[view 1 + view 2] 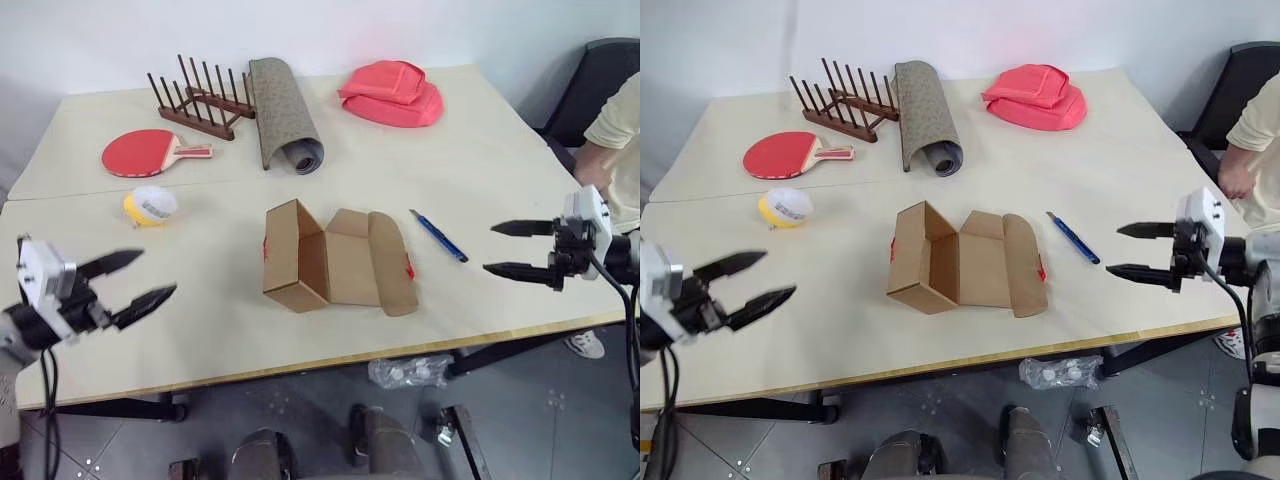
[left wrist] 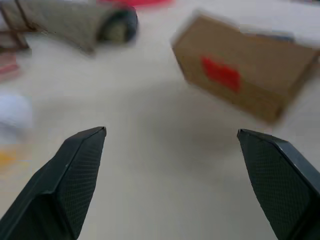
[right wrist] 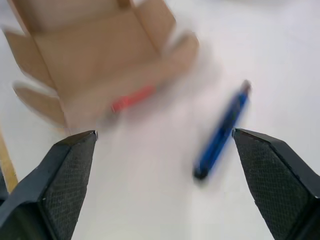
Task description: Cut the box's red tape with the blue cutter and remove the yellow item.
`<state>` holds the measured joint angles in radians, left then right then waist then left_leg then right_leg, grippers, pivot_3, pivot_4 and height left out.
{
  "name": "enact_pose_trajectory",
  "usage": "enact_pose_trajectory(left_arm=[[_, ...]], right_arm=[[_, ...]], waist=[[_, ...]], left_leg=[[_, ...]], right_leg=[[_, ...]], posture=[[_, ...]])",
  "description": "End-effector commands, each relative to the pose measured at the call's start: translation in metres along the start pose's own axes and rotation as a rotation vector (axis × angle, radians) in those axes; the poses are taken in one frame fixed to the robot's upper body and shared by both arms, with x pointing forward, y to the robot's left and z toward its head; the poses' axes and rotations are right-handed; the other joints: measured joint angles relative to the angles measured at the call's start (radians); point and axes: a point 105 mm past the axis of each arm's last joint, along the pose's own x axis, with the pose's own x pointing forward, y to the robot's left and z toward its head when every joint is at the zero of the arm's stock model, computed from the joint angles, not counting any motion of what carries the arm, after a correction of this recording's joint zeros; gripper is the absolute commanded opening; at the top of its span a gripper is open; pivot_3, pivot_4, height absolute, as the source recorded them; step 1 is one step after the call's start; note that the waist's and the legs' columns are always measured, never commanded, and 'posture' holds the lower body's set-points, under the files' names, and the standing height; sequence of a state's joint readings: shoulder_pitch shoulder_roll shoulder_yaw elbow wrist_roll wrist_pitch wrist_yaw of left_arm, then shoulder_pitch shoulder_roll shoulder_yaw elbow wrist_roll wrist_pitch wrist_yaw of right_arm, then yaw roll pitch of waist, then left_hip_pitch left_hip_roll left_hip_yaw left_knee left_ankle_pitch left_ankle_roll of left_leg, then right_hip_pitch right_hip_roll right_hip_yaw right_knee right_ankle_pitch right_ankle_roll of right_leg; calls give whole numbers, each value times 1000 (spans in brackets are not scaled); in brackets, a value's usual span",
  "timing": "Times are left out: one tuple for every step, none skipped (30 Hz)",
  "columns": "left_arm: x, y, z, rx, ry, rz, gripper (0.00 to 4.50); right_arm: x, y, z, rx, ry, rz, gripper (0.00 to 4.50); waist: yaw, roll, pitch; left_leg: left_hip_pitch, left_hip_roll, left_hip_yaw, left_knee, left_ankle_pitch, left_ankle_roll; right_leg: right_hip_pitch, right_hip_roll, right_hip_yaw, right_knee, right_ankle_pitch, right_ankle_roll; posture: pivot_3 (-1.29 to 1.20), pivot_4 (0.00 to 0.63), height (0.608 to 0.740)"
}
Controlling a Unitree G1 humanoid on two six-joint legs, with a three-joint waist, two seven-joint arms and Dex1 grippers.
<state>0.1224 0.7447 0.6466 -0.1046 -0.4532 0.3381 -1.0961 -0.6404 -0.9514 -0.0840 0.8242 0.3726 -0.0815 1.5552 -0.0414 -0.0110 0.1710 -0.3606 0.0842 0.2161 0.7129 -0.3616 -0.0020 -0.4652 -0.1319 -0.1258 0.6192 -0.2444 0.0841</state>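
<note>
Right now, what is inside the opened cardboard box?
The box lies open with its flaps spread, and its visible interior is bare cardboard. The near-left corner is hidden by its own wall. The yellow item sits on the table, to the box's left.

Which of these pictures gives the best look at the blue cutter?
The left eye view: the blue cutter lies whole and sharp on the table, just right of the open box. The right eye view shows it much the same. The right wrist view shows it larger but blurred. The left wrist view faces the box's side.
</note>
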Motion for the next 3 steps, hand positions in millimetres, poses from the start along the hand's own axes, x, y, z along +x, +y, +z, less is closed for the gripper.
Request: enact_pose_trajectory(left_arm=[[-9,0,-13,30,30,-12,4466],[-10,-3,-15,56,24,-29,4466],[-10,-5,-17,80,18,-40,4466]], right_arm=[[-7,-7,2,-48,-13,-35,4500],[-6,-11,1,-38,-18,-63,4500],[-6,-14,-1,-33,-19,-80,4500]], waist=[[-8,1,1],[-12,1,1],[-12,1,1]], left_leg=[[1,0,0,0,0,0],[2,0,1,0,0,0],[3,0,1,0,0,0]], right_leg=[[1,0,0,0,0,0],[1,0,1,0,0,0],[2,0,2,0,0,0]], posture=[[0,150,740],[0,150,740],[0,150,740]])
